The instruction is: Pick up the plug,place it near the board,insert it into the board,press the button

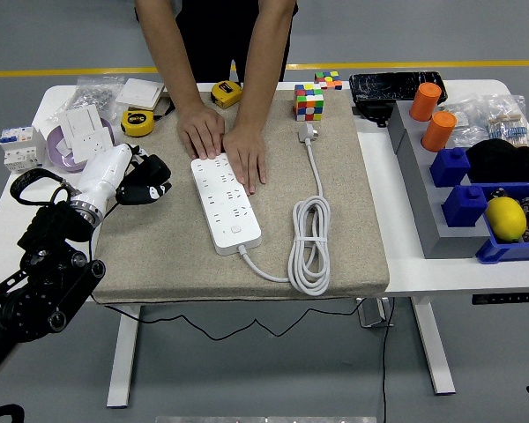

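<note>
A white power strip (224, 202) lies on the beige mat (335, 220), its button end toward the near edge. Its white cable coils at the right (311, 242) and ends in a white plug (306, 133) lying on the mat near the far edge. A person's two hands (222, 141) press flat on the strip's far end. My left hand (139, 182), white with black fingers, hovers over the mat's left edge, apart from the strip, fingers curled and holding a black plug. My right hand is out of view.
A colour cube (308, 102) stands beyond the plug. Two yellow tape measures (137, 122), white sockets (85, 130) and a breaker (19, 148) lie at the left. At the right are a grey rack (420, 194) with orange cylinders (437, 130), blue bins (465, 204) and a yellow lemon (504, 218).
</note>
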